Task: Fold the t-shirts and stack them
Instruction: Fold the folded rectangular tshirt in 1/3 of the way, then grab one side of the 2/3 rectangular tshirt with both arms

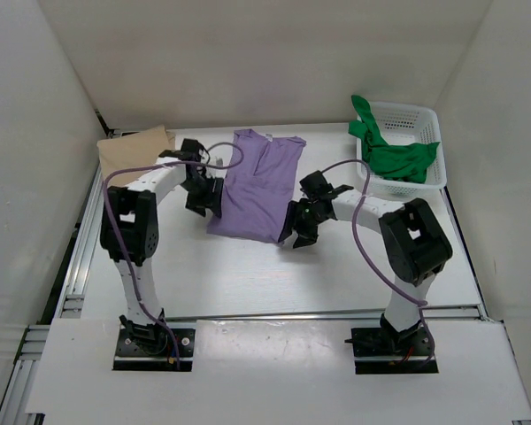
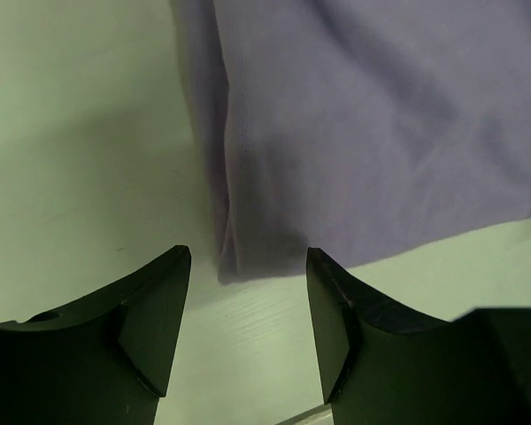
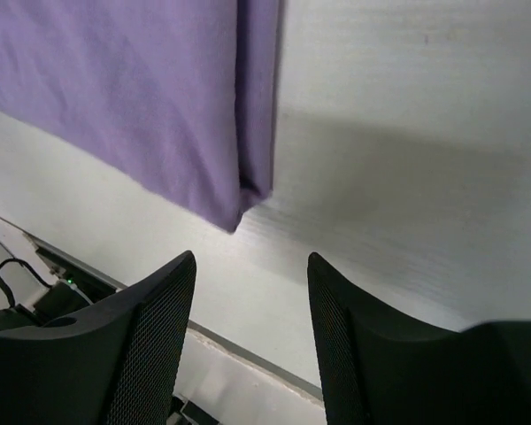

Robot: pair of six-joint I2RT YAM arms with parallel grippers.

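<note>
A purple t-shirt (image 1: 258, 184) lies on the white table with its sides folded in, collar at the far end. My left gripper (image 1: 205, 204) is open and empty just off the shirt's near left corner (image 2: 248, 257). My right gripper (image 1: 294, 232) is open and empty just off the shirt's near right corner (image 3: 241, 208). A folded tan t-shirt (image 1: 134, 148) lies at the far left. A green t-shirt (image 1: 391, 152) lies crumpled in the white basket (image 1: 429, 119) and hangs over its rim.
White walls close in the table at the left, back and right. The table's metal front rail (image 1: 274, 314) runs in front of both arm bases. Purple cables (image 1: 365, 239) loop along both arms.
</note>
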